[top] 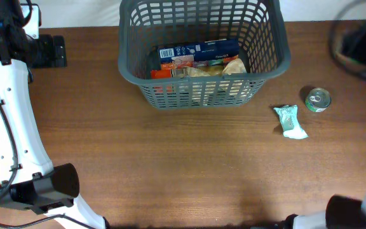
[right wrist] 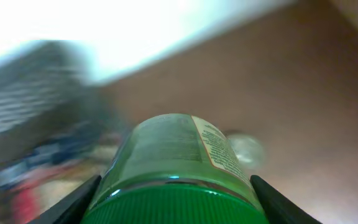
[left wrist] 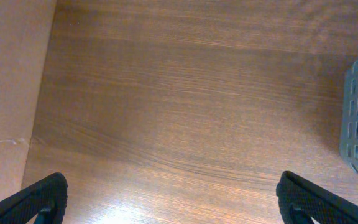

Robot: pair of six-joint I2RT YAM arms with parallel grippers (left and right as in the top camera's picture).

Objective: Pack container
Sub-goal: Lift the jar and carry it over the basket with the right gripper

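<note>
Container [top: 196,95], a big dark grey lattice basket, stands at the far middle of the tabletop [top: 170,165], already holding a blue box [top: 199,51], a red-and-orange packet [top: 164,70] and a pale crumpled bag [top: 220,69]. Judged by its look, it is stiff, light plastic that would slide if knocked; the thick top rim seems the surest place to grip, though packing should only need a drop through its open mouth. The right tool [right wrist: 176,208] is clenched on a green bottle [right wrist: 173,155], its fingers [right wrist: 73,205] pressed either side near the green cap. The smooth, round bottle is likely slippery and heavy if full, so a hold low on the cap could let it tilt. That view is blurred, with a dark lattice shape at upper left. Overhead shows a slice of the right arm at the lower right corner and the blurred right tool at the upper right edge. The left tool [left wrist: 179,205] hangs released, jaws wide apart over bare wood, a basket corner at the right edge of its view; its white arm runs down the left side. A small metal can [top: 318,100] and a mint-green packet [top: 290,121] lie close together, unpacked, right of the container.
</note>
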